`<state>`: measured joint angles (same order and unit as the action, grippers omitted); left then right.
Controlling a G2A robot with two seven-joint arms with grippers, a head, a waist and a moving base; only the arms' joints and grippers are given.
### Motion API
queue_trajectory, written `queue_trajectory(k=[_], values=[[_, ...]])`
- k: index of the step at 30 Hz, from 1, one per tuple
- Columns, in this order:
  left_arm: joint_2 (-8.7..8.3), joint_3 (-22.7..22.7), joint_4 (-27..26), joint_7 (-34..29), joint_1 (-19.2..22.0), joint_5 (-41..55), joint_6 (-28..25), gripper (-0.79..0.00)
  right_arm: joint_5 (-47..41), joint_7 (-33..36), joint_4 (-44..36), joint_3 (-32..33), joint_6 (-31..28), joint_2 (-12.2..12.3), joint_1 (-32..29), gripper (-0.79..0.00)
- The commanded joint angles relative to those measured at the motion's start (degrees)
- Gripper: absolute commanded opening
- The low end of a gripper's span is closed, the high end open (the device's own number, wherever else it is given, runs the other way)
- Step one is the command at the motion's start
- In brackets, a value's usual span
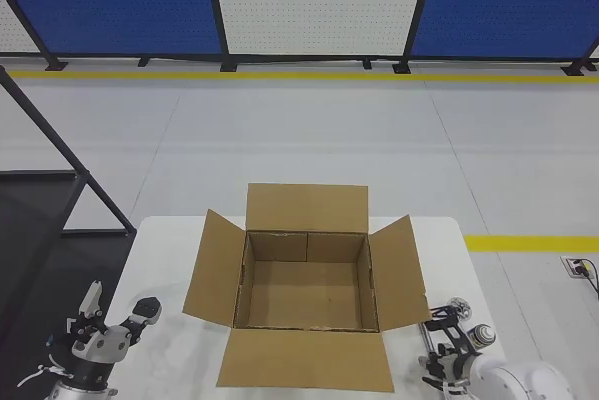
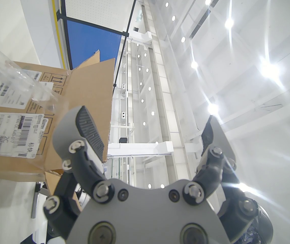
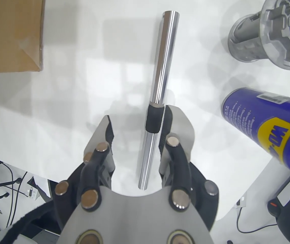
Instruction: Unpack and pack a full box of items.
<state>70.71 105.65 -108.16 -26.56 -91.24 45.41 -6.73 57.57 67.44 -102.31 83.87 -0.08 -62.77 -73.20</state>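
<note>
**Cardboard box** (image 1: 307,207): you will find it at the middle of the white counter (image 1: 164,350), upright. All four flaps are folded outward and its brown floor is in plain sight. Printed labels cover the left outer wall.

**Left gripper** (image 1: 119,305): it sits at the near left corner of the counter, well apart from the box's left flap. Your left wrist view has it (image 2: 147,118) tilted up toward the ceiling, jaws spread wide with only air between them. A clear plastic bag (image 2: 13,77) shows beside the labelled wall.

**Right gripper** (image 1: 441,340): it sits at the near right corner, just right of the near flap. Its jaws (image 3: 140,119) are open and straddle a chrome rod (image 3: 164,59) lying flat on the counter. One finger touches the rod's black band (image 3: 155,118); the other stands apart from it.

**Spray can** (image 3: 264,133): blue and yellow, it stands upright to the right of the rod.

**Cast metal hub** (image 3: 269,44): grey and flanged, it lies beyond the can, near the right flap.
</note>
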Motion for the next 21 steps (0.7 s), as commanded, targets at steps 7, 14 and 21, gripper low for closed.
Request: queue_trajectory(k=[7, 14, 21], values=[[0.00, 0.00, 0.00, 0.00, 0.00, 0.00, 0.00, 0.000, -1.20, 0.90, 3.53, -0.28, 0.63, 0.02, 2.42, -0.517], [0.00, 0.00, 0.00, 0.00, 0.00, 0.00, 0.00, 0.000, -0.91, 1.42, 4.98, -0.98, 0.89, 0.10, 3.25, -0.520], [0.00, 0.00, 0.00, 0.00, 0.00, 0.00, 0.00, 0.000, -0.81, 1.38, 5.97, -1.79, 0.73, 0.15, 3.66, -0.536]])
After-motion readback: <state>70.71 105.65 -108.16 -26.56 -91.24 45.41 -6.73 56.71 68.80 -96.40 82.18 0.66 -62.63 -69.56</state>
